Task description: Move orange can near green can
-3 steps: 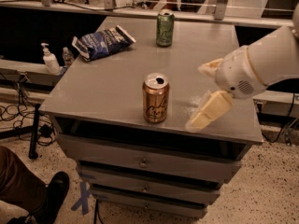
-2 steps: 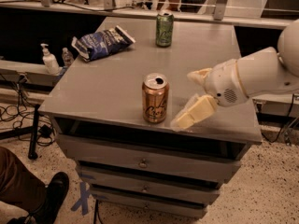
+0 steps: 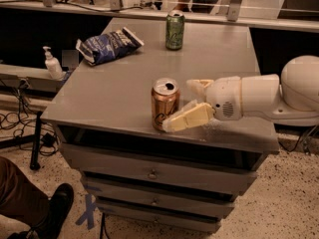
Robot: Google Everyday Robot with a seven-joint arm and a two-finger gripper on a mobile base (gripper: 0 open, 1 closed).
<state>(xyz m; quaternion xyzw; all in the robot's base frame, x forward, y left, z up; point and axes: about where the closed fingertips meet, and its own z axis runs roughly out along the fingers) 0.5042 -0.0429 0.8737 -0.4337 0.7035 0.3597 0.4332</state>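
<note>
**Pincer nears the can.** Your robot's white arm has swept in from the right side of the grey table (image 3: 114, 88) over the last second. Its cream two-finger pincer (image 3: 182, 104) now sits just beside the right flank of the copper-orange aluminium drink can (image 3: 165, 103).

The fingers (image 3: 192, 117) stand apart. The near one lies low against the front of the can's base and seems to touch it. The far one is up by the rim, to the right and behind. Nothing is clamped yet.

The can itself has not shifted through the approach. It stands upright near the table's front edge, about midway along it. You may judge the reach all but finished, with the grasp next and the carry not yet begun.

The slim green aluminium drink can (image 3: 175, 30) also keeps its place, upright at the table's far edge and well apart from the orange one. The bare table top lies between them.

The orange can shows dark cursive script low on its side. Its silver top has a dark opening, so it may be open and best kept level. Its thin, smooth wall will likely want a square grip from both fingers.

A crumpled dark-blue snack bag (image 3: 109, 45) lies at the far left of the table, off the likely path.
</note>
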